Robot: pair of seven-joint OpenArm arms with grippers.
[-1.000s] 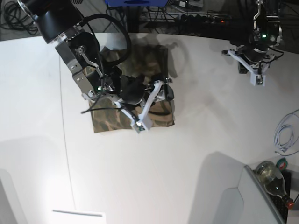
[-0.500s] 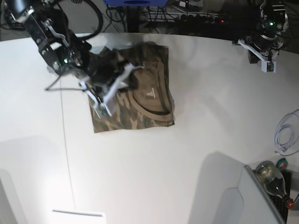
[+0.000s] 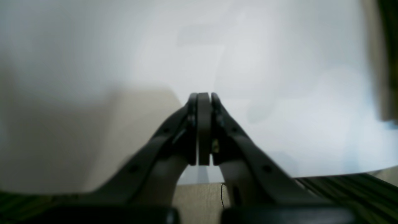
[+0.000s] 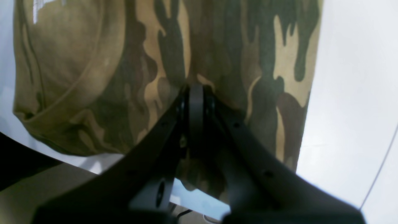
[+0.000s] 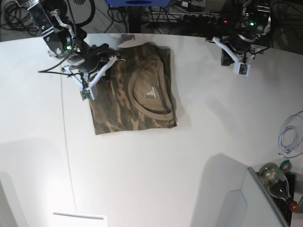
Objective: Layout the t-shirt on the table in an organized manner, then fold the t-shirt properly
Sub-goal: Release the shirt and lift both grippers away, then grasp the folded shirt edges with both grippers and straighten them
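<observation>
The camouflage t-shirt point(image 5: 135, 94) lies folded into a rough rectangle on the white table point(image 5: 165, 165), neck opening and label facing up. My right gripper point(image 5: 86, 93) is down at the shirt's left part, shut on a pinch of its cloth. In the right wrist view the closed right gripper point(image 4: 196, 90) pinches the cloth of the camo t-shirt point(image 4: 155, 62), with bare table point(image 4: 348, 93) beside it. My left gripper point(image 5: 241, 69) is far right near the table's back edge, shut and empty. The left wrist view shows the closed left gripper point(image 3: 203, 96) over white table point(image 3: 279, 62).
A thin dark seam line point(image 5: 66, 142) runs down the table left of the shirt. A grey box corner point(image 5: 265, 203), a glass bottle point(image 5: 277, 182) and a white cable point(image 5: 289, 135) sit at the right. Dark cables run behind the table's back edge.
My right arm has pulled back across the shirt toward the upper left and its jaws have closed. The folded shirt is now uncovered. The left gripper shifted slightly left.
</observation>
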